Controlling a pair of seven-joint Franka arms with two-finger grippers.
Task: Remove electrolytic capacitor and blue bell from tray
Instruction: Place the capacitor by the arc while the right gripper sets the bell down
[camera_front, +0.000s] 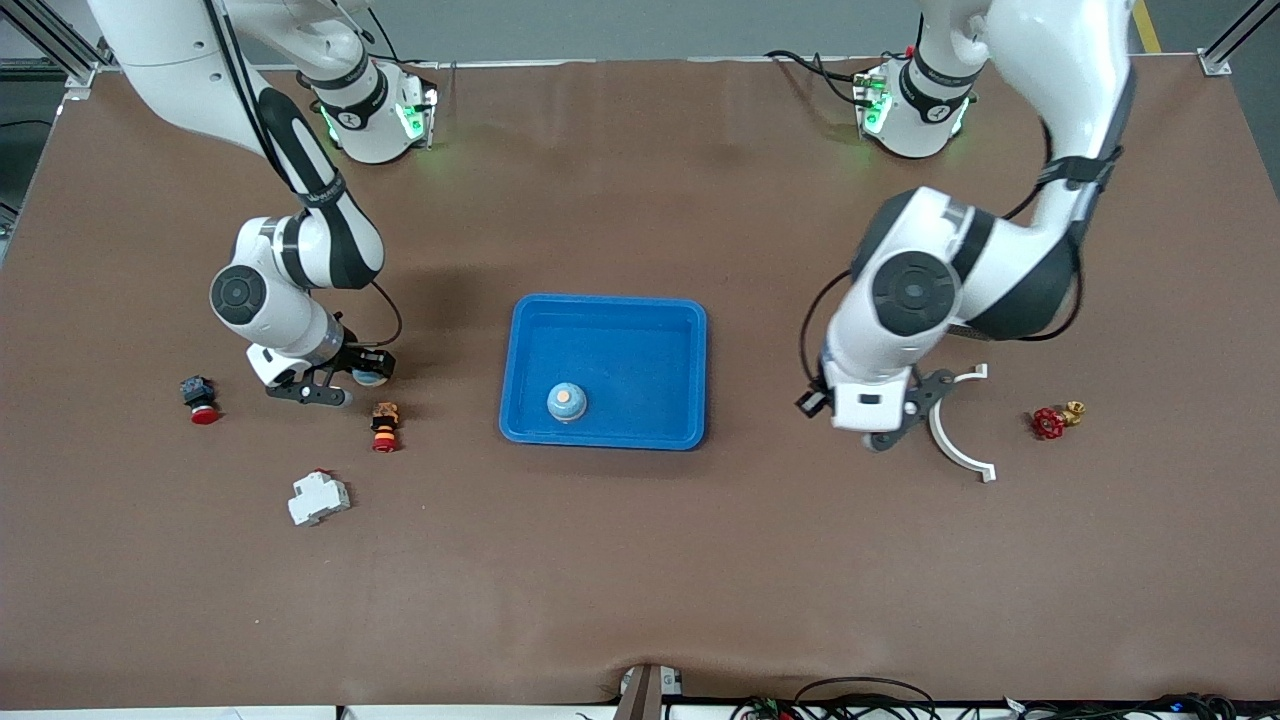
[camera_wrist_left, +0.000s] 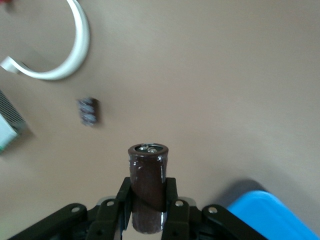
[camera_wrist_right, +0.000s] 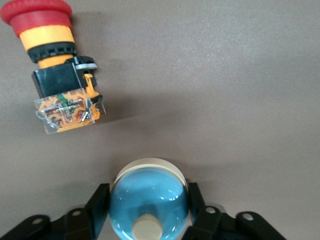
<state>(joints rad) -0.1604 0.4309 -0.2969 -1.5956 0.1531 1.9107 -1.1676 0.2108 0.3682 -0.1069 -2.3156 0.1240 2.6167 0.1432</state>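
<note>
My right gripper is opening around a blue bell low over the table toward the right arm's end; in the right wrist view the bell fills the gap between the fingers. My left gripper is shut on a dark brown capacitor, which lies level between the fingers above the table; the hand hides it in the front view. A blue tray sits mid-table with a second blue bell in it. The tray's corner shows in the left wrist view.
A red and orange stop button lies beside the right gripper. Another red button and a white breaker lie nearby. A white curved bracket, a small capacitor and a red valve lie by the left gripper.
</note>
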